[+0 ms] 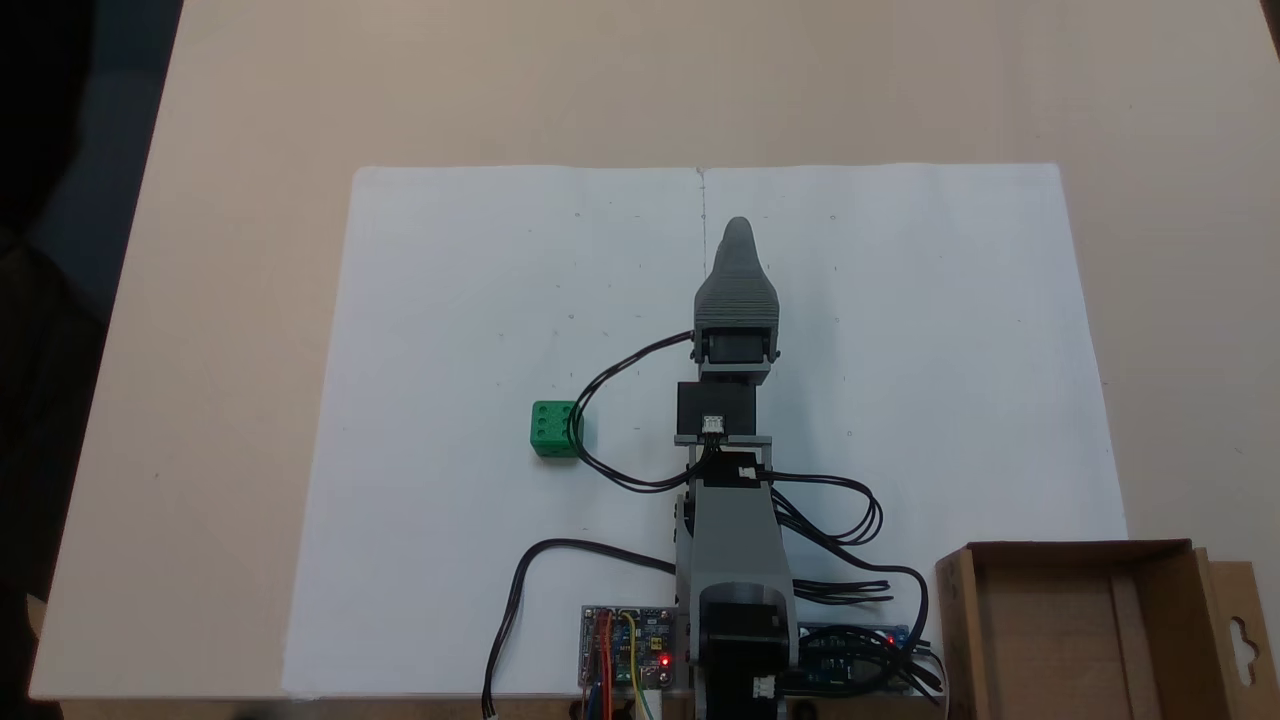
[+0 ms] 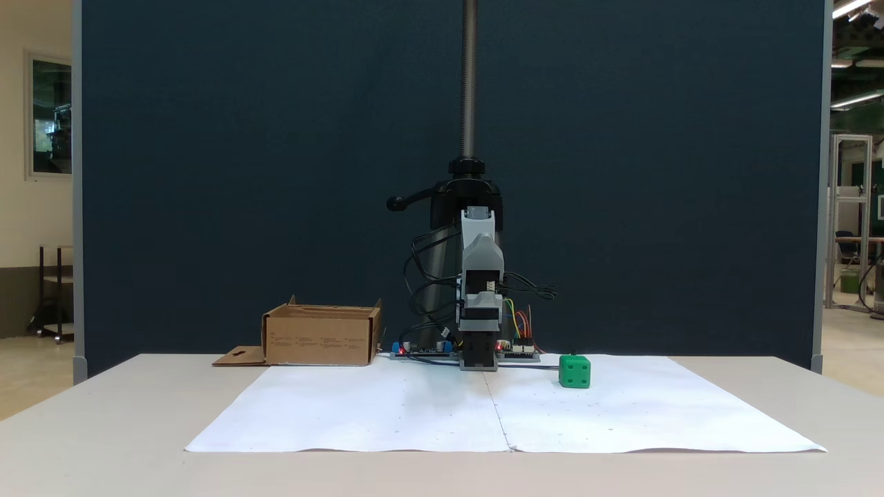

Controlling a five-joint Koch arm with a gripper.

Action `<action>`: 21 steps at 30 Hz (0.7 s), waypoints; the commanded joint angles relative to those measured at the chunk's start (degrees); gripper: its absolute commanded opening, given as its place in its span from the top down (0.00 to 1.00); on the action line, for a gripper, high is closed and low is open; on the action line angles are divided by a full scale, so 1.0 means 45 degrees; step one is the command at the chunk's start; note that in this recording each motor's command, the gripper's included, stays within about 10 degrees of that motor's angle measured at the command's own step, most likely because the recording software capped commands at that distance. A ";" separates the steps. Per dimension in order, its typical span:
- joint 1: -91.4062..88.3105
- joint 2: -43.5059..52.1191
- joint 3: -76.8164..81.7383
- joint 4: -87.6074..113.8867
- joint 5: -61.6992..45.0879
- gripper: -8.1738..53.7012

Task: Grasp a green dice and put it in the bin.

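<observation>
Green dice [image 1: 553,429] set on white paper [image 1: 450,300], 6 pips up, apart from arm, cable loop hanging above it. Gripper [image 1: 738,235] folded at rest, aimed away from dice; jaw state cannot be told. Bin [image 1: 1085,630] kept beside base, likely for short carry.

The arm [image 1: 735,520] comprised light grey printed links joined by black servo blocks, ending in dark grey ribbed fingers [image 1: 738,255] that tapered to a rounded tip. Black cables [image 1: 620,375] looped along its sides. Circuit boards [image 1: 628,645] with red lights and coloured wires flanked its base.
</observation>
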 commanded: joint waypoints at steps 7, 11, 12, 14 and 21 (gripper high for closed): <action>0.0195 0.1426 0.0840 -0.0332 -0.0801 0.16; 0.0078 0.1406 0.0781 -0.0137 -0.0820 0.20; -0.0039 0.1406 0.0664 0.0000 -0.0840 0.20; -0.0312 0.1387 0.0371 0.0254 -0.0879 0.20; -0.0430 0.1406 -0.2441 0.6441 -0.0859 0.20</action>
